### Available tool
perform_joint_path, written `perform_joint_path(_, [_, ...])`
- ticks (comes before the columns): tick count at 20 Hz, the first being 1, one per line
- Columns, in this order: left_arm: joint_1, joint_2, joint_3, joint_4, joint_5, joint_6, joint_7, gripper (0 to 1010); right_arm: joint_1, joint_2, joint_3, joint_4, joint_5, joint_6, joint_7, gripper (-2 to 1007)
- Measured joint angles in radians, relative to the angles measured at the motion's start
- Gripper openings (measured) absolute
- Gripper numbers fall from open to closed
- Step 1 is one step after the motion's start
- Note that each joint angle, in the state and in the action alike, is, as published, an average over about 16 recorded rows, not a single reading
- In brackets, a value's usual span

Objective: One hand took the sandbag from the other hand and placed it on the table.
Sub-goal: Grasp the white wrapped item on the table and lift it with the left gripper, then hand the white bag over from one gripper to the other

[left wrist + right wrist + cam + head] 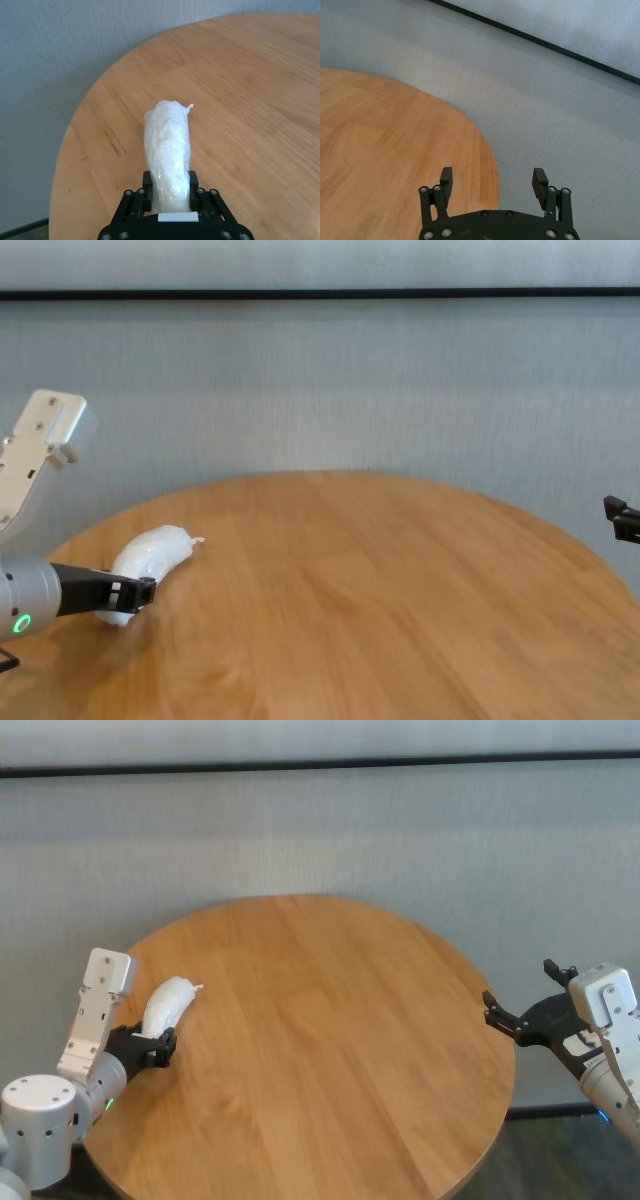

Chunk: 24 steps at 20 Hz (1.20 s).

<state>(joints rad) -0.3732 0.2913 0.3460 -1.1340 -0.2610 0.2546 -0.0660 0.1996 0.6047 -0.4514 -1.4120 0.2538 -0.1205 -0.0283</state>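
Observation:
The white sandbag (168,1005) is held at its near end by my left gripper (158,1048), the green-lit one, over the left part of the round wooden table (330,1020). The left wrist view shows the fingers shut on the bag (167,150), its twisted tip pointing away from the gripper (170,189). The chest view shows the bag (152,549) slanting up from the gripper (140,592), low over the wood. I cannot tell whether it touches the table. My right gripper (525,992), blue-lit, is open and empty just off the table's right edge (492,175).
A grey wall (320,830) runs behind the table. The table's middle and right side (400,590) lie between the two grippers. The right gripper's fingertips (618,517) only just show at the chest view's right edge.

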Motion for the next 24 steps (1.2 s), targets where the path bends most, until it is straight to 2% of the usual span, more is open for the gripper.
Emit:
perform_joint_path(12, [0.000, 0.000, 0.000, 0.001, 0.000, 0.000, 0.000, 377, 0.000, 0.000, 0.000, 0.000, 0.000, 0.000, 0.000, 1001])
perform_joint_path(24, [0.001, 0.000, 0.000, 0.000, 0.000, -0.001, -0.002, 368, 0.000, 0.000, 0.000, 0.000, 0.000, 0.000, 0.000, 1001])
